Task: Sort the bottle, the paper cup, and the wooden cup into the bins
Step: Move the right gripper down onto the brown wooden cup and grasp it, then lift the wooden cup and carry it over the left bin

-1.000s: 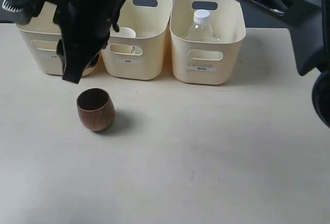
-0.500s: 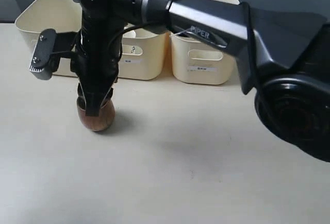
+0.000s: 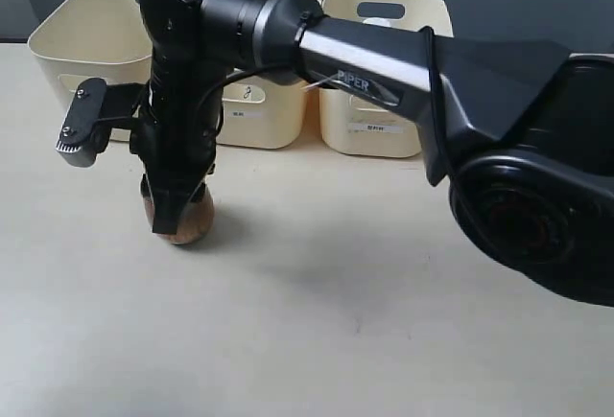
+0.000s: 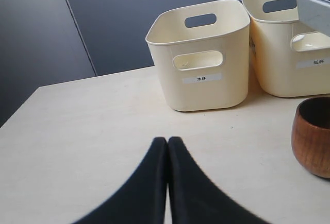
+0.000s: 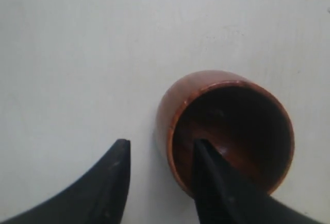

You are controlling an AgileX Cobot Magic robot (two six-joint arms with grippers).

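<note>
Step in hand: since one finger sits inside the wooden cup (image 5: 227, 131) and one outside, we judge closing squarely on the near wall best before lifting.
Right tool (image 5: 160, 183): half open, straddling the rim, gripping nothing yet.
Left tool (image 4: 167, 147): closed, empty.
Wooden cup: on the worktop (image 3: 384, 321), under our right tool.
</note>
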